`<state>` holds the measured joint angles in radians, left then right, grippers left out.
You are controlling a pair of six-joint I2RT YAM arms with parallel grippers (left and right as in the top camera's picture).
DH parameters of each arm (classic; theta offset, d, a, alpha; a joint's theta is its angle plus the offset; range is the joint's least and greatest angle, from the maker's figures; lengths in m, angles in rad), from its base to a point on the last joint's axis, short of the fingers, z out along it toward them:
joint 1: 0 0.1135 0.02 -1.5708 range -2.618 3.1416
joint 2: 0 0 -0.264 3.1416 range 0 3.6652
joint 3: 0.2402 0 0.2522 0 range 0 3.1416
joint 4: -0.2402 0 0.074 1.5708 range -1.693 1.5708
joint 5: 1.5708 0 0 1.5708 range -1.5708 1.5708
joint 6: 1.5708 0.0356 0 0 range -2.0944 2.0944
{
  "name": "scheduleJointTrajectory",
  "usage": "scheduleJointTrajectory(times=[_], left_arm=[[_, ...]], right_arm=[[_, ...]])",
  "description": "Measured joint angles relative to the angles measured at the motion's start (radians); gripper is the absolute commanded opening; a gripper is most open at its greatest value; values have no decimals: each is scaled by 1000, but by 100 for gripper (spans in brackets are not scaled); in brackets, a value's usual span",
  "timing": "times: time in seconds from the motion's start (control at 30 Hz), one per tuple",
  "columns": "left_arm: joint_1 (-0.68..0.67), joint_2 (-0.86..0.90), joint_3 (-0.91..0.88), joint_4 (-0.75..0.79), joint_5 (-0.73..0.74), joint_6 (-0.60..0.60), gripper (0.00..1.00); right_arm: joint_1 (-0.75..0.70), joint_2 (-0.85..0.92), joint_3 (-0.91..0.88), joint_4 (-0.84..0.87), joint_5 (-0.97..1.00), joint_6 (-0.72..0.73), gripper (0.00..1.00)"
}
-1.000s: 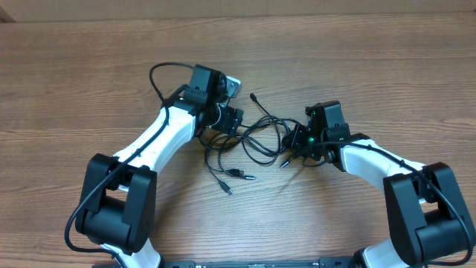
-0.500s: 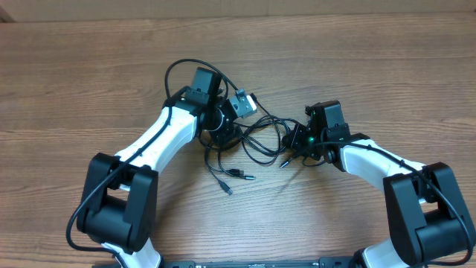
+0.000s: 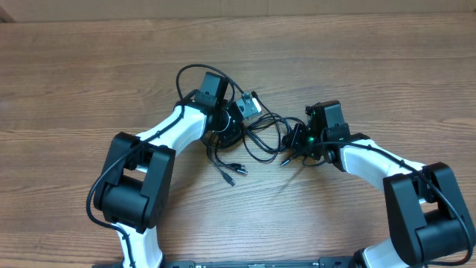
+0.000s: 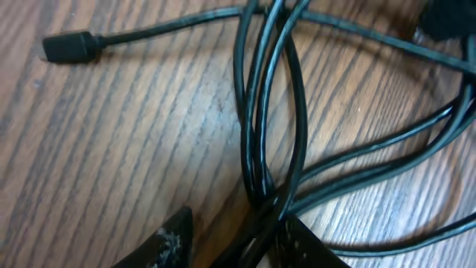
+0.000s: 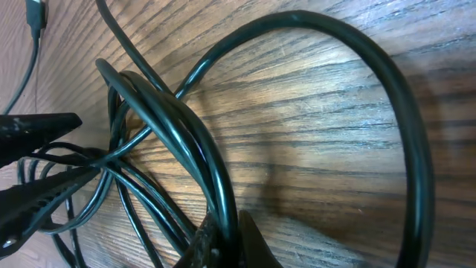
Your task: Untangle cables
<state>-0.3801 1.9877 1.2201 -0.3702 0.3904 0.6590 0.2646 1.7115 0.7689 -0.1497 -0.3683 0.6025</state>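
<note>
The cables (image 3: 262, 138) are thin, black, flexible cords lying flat on the wood near the table's middle, tangled in a knot of overlapping loops. Several strands run side by side in a tight bundle and cross one another. From the knot's left side, loose tails trail toward the robot's base and end in small silver-tipped plug ends (image 3: 229, 181). One black plug (image 4: 71, 47) lies off alone.

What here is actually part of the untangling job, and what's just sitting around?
Part of the job: the thin black cables, tangled in the middle; the left gripper, jaws astride a bunch; the right gripper, pinching some.
Just there: the wooden table; the thick wires on the arms.
</note>
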Motion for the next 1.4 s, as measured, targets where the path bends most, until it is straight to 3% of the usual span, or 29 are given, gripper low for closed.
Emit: scheduleJointTrajectory(times=[0.1, 0.37, 0.5, 0.9, 0.93, 1.03, 1.1, 1.23, 1.3, 1.33, 1.4], left_arm=[[0, 0, 23, 3, 27, -32, 58], [0, 0, 35, -19, 97, -79, 59], [0, 0, 35, -44, 96, -49, 51], [0, 0, 35, -41, 50, -27, 41], [0, 0, 35, -40, 50, -27, 37], [0, 0, 35, -39, 47, -24, 13], [0, 0, 35, -32, 47, -19, 4], [0, 0, 35, -26, 47, -18, 4], [0, 0, 35, -25, 47, -26, 13], [0, 0, 35, -25, 47, -32, 35], [0, 0, 35, -20, 47, -34, 54]], right_arm=[[0, 0, 0, 0, 2, 0, 4], [0, 0, 0, 0, 2, 0, 4], [0, 0, 0, -1, 2, 0, 4], [0, 0, 0, -1, 2, 0, 4], [0, 0, 0, -1, 2, 0, 5], [0, 0, 0, 0, 2, 0, 4], [0, 0, 0, 0, 3, 0, 4], [0, 0, 0, -1, 2, 0, 4], [0, 0, 0, 0, 3, 0, 4], [0, 0, 0, 0, 2, 0, 4], [0, 0, 0, 0, 2, 0, 4]])
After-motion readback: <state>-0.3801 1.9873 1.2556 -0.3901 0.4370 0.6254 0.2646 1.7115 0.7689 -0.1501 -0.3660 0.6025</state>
